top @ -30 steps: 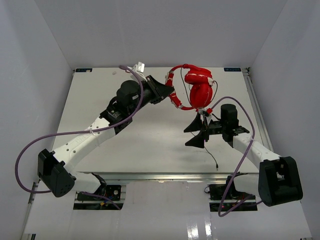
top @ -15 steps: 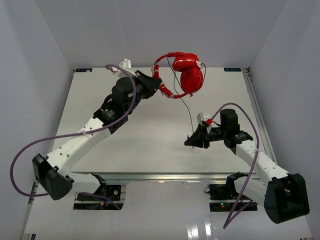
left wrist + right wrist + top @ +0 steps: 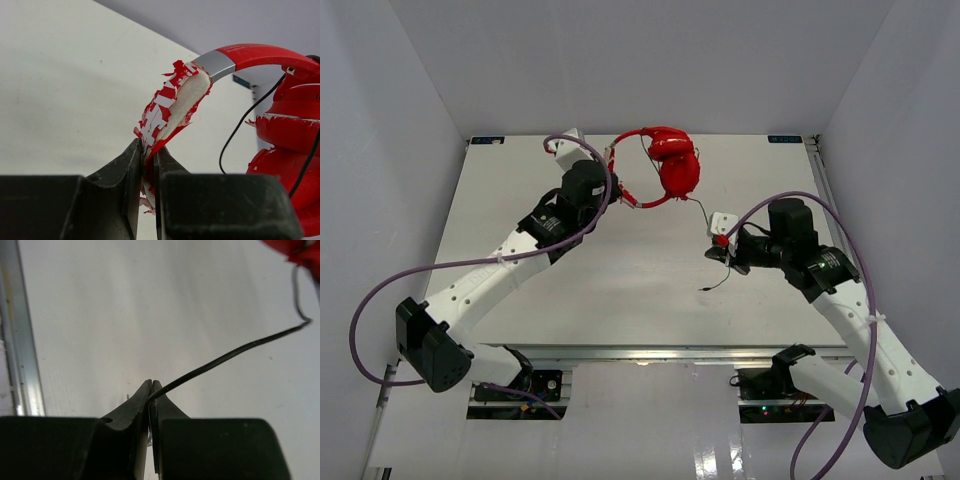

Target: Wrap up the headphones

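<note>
Top external view: left gripper [image 3: 149,154] clamps the headband [image 3: 176,99], holding the headphones [image 3: 672,165] above the table [image 3: 620,295]'s far side; right gripper [image 3: 150,389] pinches the black cable [image 3: 225,357], which hangs unwound. Wrapping seems barely begun.

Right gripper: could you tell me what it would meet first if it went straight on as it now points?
Most likely the bare table: the right gripper, shut on the cable, looks down at it. The headphones hang off to one side; depth is uncertain.

Flat, matte white table [image 3: 620,290]
</note>
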`<control>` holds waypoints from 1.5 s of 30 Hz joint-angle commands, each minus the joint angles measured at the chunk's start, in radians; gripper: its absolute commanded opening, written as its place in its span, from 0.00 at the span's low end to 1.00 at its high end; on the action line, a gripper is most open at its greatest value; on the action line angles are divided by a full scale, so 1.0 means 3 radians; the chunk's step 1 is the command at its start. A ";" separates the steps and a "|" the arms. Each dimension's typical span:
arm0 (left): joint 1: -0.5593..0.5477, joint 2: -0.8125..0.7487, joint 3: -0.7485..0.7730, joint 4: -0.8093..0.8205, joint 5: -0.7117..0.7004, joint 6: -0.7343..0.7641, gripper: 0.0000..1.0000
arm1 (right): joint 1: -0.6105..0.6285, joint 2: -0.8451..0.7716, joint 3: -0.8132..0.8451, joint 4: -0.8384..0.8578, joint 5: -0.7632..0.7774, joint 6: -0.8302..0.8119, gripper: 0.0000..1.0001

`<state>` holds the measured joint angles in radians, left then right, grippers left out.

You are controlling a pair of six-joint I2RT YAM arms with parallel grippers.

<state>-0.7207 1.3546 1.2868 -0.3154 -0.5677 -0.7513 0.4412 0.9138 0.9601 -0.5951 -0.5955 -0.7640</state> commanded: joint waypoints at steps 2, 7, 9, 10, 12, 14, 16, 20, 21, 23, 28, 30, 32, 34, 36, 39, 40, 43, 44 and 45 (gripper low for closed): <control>0.0005 0.0382 -0.0162 0.0062 -0.0069 0.0099 0.00 | 0.0026 0.0076 0.0400 -0.0555 0.0492 -0.0423 0.08; -0.0036 0.0773 -0.0107 0.0073 0.0173 -0.0088 0.00 | 0.0092 0.0188 0.0568 -0.0724 0.0499 -0.0590 0.08; -0.0066 0.0937 0.0021 0.0055 0.0199 -0.0064 0.00 | 0.0119 0.0196 0.0568 -0.0824 0.0527 -0.0662 0.08; -0.0077 0.1065 0.0074 0.0045 0.0214 -0.0067 0.00 | 0.0129 0.0186 0.0568 -0.0891 0.0480 -0.0770 0.08; -0.0078 0.1225 0.0266 0.0020 0.0272 -0.0062 0.00 | 0.0171 0.0165 0.0527 -0.0958 0.0498 -0.0859 0.08; -0.0078 0.1423 0.0438 -0.0042 0.0473 -0.0027 0.00 | 0.0196 0.0120 0.0462 -0.0941 0.0603 -0.0924 0.08; -0.0096 0.1532 0.0517 -0.0082 0.0600 0.0032 0.00 | 0.0198 0.0088 0.0427 -0.0834 0.0703 -0.0903 0.08; -0.0188 0.1802 0.0660 -0.0134 0.1109 0.0197 0.00 | 0.0201 0.0044 0.0301 -0.0417 0.1152 -0.0769 0.08; -0.0235 0.1810 0.0640 -0.0130 0.1224 0.0253 0.00 | 0.0201 0.0032 0.0277 -0.0235 0.1346 -0.0702 0.08; -0.0326 0.1702 0.0546 -0.0081 0.1313 0.0421 0.00 | 0.0170 0.0010 0.0232 -0.0028 0.1508 -0.0588 0.08; -0.0441 0.1189 -0.0196 0.0209 0.1638 0.0659 0.00 | 0.0022 0.0007 0.0200 0.0266 0.1416 -0.0383 0.08; -0.0477 0.1007 -0.0383 0.0348 0.1808 0.0738 0.00 | -0.0008 0.0041 0.0195 0.0295 0.1276 -0.0356 0.08; -0.0537 0.0798 -0.0555 0.0437 0.2102 0.0805 0.00 | -0.0034 0.0119 0.0195 0.0296 0.1104 -0.0309 0.08; -0.0595 0.0654 -0.0619 0.0500 0.2264 0.0921 0.00 | -0.0043 0.0200 0.0200 0.0296 0.1010 -0.0273 0.08; -0.0638 0.0543 -0.0712 0.0546 0.2396 0.1009 0.00 | -0.0051 0.0283 0.0206 0.0299 0.0957 -0.0232 0.08; -0.0681 0.0342 -0.0779 0.0586 0.2534 0.1088 0.00 | -0.0065 0.0400 0.0172 0.0309 0.0875 -0.0153 0.09; -0.0693 0.0262 -0.0803 0.0602 0.2552 0.1081 0.00 | -0.0077 0.0416 0.0150 0.0307 0.0840 -0.0127 0.09; -0.0707 -0.0083 -0.0894 0.0659 0.2535 0.1031 0.00 | -0.0151 0.0415 0.0066 0.0312 0.0690 -0.0020 0.11; -0.0707 -0.0165 -0.0920 0.0664 0.2510 0.1011 0.00 | -0.0183 0.0404 0.0041 0.0312 0.0625 0.0005 0.12; -0.0707 -0.0242 -0.0933 0.0663 0.2494 0.0994 0.00 | -0.0229 0.0397 0.0027 0.0309 0.0534 0.0038 0.13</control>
<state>-0.9261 1.4245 1.0191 -0.1967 0.1244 -0.4434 0.4110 1.0471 0.9890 -0.5491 -0.3372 -0.8104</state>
